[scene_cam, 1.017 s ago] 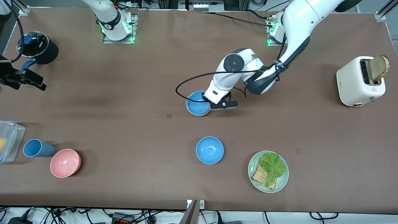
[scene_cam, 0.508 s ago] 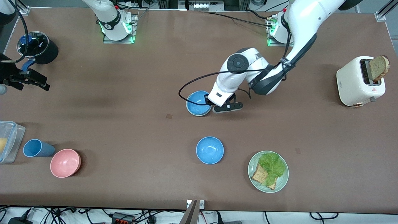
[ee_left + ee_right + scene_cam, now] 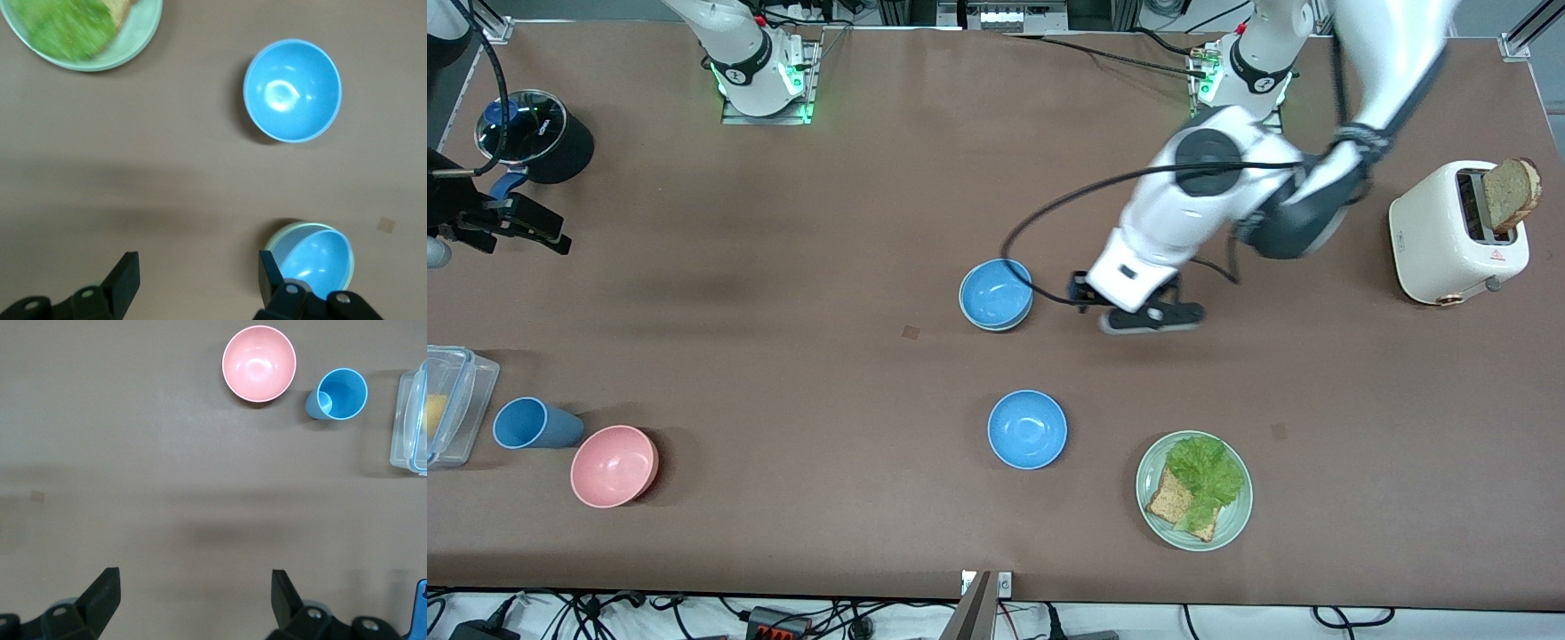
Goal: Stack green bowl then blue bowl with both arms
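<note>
**Watcher:** Brown tabletop (image 3: 783,293), and a lot of dishes on it. Which ones are yours?

**Me:** Start at the middle. One blue bowl (image 3: 996,294) sits nested inside the green bowl (image 3: 971,316); only a thin pale rim of the green shows around it. My left wrist view shows the same pair, mint edge wrapping the blue. Judging by that, the stack looks made.

**Watcher:** And your pincers?

**Me:** My left gripper (image 3: 1138,307) hangs over bare table just beside the stack, toward the left arm's end, fingers spread wide and pinching nothing. My right gripper (image 3: 503,222) waits over the table edge at the right arm's end, near the black pot (image 3: 538,133), fingers spread too, by its wrist view.

**Watcher:** What about the second blue bowl (image 3: 1027,429)?

**Me:** It stands alone, nearer the front camera than the stack, well apart from it. Beside it, toward the left arm's end, is the green plate (image 3: 1232,520) with lettuce and toast. The pink bowl (image 3: 614,466) and blue cup (image 3: 532,423) sit near the right arm's end, next to a clear container (image 3: 454,400). The toaster (image 3: 1449,236) holds a slice at the left arm's end.

**Watcher:** So what next?

**Me:** I'd say little remains: lift clear of the stack without brushing its rim, and park the left arm.
</note>
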